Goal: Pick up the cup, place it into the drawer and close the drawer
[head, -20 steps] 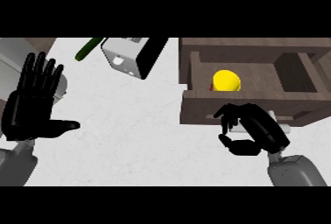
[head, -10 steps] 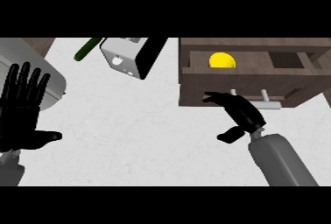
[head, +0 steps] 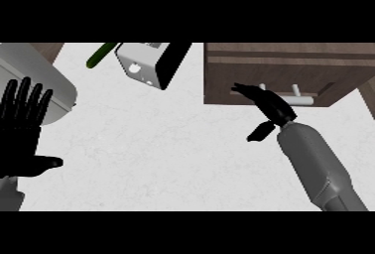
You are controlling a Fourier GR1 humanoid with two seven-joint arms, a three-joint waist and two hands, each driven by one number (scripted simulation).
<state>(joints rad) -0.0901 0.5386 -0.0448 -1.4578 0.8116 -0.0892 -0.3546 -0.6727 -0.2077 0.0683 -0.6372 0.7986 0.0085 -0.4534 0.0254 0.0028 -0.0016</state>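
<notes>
Drawer (head: 278,79) has slid shut, the right hand (head: 270,105) pressing straight fingers against its front.

White marbled counter (head: 168,163). At the top edge: a slim green vegetable (head: 101,54), tilted and cut off by the frame, just beside a white boxy appliance (head: 143,67) with a black side. Far left: a large pale grey rounded object (head: 44,74), can't tell what it is.

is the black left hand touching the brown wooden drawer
No, the black left hand rests open at the view's left edge, apart from the brown wooden drawer.
</notes>
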